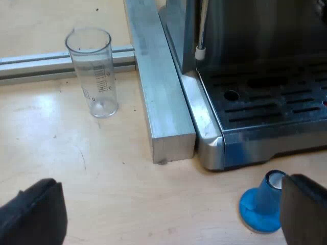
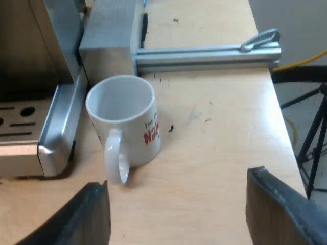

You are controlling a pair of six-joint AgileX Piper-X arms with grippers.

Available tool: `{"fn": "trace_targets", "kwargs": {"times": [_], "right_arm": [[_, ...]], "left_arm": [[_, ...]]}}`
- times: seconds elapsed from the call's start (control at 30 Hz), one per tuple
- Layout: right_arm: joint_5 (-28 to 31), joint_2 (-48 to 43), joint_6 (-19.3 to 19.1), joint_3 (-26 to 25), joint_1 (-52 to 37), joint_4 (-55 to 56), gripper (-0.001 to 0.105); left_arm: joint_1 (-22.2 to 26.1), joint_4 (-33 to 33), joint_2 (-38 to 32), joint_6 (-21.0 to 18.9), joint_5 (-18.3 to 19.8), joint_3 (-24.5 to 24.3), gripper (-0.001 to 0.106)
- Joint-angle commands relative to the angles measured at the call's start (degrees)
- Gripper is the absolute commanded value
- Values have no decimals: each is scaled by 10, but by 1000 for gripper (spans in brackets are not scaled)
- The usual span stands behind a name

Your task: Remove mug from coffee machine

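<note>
A white mug [image 2: 125,125] with red lettering stands upright on the wooden table beside the espresso machine's drip tray [image 2: 28,138], handle toward me. My right gripper [image 2: 179,214] hangs open just short of the mug, nothing between its fingers [image 2: 278,209]. In the left wrist view the machine's slotted drip tray [image 1: 271,107] is bare, with the steam wand tip [image 1: 200,52] over its corner. My left gripper [image 1: 173,219] is open above the table, one finger [image 1: 306,209] close to a blue tamper [image 1: 261,206].
A clear measuring glass [image 1: 95,71] stands upright on the table near an aluminium bar [image 1: 161,97] that runs along the machine's side. Another aluminium block [image 2: 110,38] and rail [image 2: 209,55] lie behind the mug. The table's edge [image 2: 286,138] drops off near a tripod leg.
</note>
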Motion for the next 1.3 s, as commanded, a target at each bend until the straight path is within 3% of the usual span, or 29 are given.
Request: {"fn": "trace_targets", "kwargs": {"times": [0.03,0.23,1.3], "right_arm": [[-4,-22,-2,9,1,-12,59],[-8,-21,0,32,1,-32,59],[-8,-21,0,33,1,-35,59]], "left_arm": [[0,-12,-80,-1,0,0,86],[0,-13,-80,-1,0,-1,86],[0,-26,-80,-1,0,6,86]]}}
